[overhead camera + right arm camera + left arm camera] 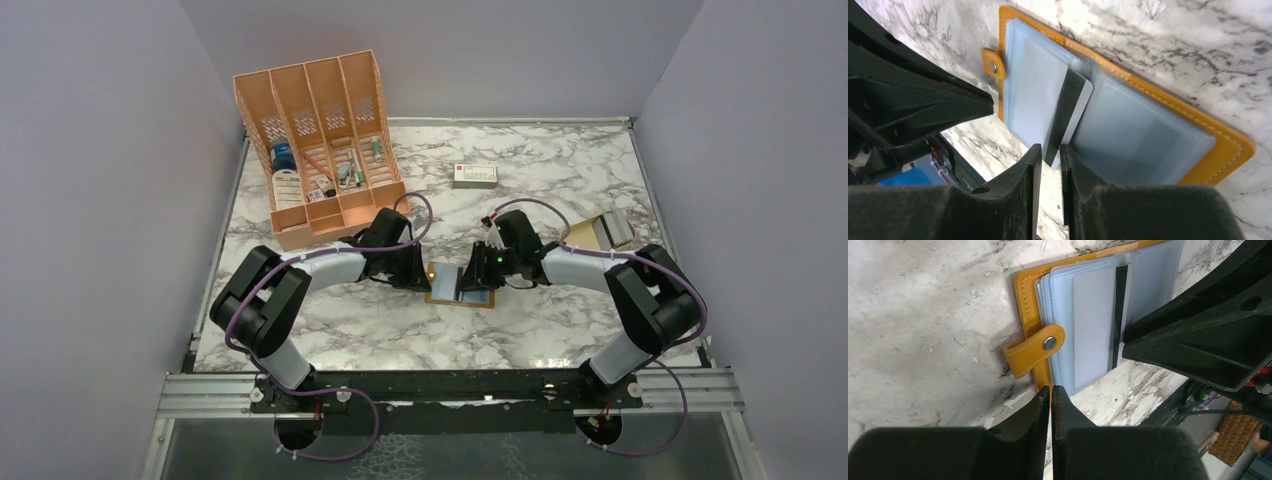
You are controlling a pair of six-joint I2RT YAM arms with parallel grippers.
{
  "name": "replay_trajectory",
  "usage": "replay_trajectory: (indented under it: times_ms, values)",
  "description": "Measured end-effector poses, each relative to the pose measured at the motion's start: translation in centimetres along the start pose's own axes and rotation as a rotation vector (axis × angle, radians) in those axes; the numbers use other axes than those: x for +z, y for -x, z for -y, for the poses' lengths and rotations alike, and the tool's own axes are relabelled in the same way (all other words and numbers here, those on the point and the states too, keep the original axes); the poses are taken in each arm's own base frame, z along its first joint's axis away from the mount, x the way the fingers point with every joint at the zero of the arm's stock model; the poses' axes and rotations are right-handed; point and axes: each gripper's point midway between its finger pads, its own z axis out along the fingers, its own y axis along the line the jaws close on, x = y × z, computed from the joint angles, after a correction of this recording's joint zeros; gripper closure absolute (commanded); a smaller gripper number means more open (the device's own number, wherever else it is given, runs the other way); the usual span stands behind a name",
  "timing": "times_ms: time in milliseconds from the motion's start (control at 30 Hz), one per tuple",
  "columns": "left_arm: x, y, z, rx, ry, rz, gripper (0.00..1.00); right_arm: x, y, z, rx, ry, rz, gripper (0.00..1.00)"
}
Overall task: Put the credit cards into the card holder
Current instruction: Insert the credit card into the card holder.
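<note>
The mustard-orange card holder (481, 299) lies open on the marble table between my two grippers, with its grey-blue pockets facing up. It also shows in the left wrist view (1024, 287) and the right wrist view (1228, 145). A grey credit card (1048, 100) with a black stripe sits mostly inside the stud-side pocket, and its striped edge sticks out toward the spine (1119, 315). My left gripper (1050, 388) is shut, tips at the holder's edge beside the stud strap (1034, 350). My right gripper (1048, 147) is slightly open, tips at the card's protruding corner. More grey cards (620, 228) lie at the right.
A large orange desk organiser (315, 140) with small items stands at the back left. A white box with a red mark (474, 175) lies at the back centre. A tan dish (590, 235) sits under the spare cards near the right arm. Grey walls enclose the table.
</note>
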Motion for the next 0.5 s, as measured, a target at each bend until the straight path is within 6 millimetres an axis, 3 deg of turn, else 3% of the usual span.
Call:
replay_trajectory:
  times_ms: [367, 400, 500]
  values:
    - [0.1, 0.2, 0.0, -0.068, 0.016, 0.012, 0.90, 0.0, 1.3, -0.3, -0.006, -0.014, 0.039, 0.78]
    - [0.1, 0.2, 0.0, -0.070, 0.016, 0.011, 0.51, 0.0, 1.5, -0.4, -0.008, -0.012, 0.043, 0.78]
    - [0.4, 0.3, -0.1, -0.080, 0.018, 0.009, 0.58, 0.1, 2.0, -0.7, -0.012, -0.007, 0.049, 0.79]
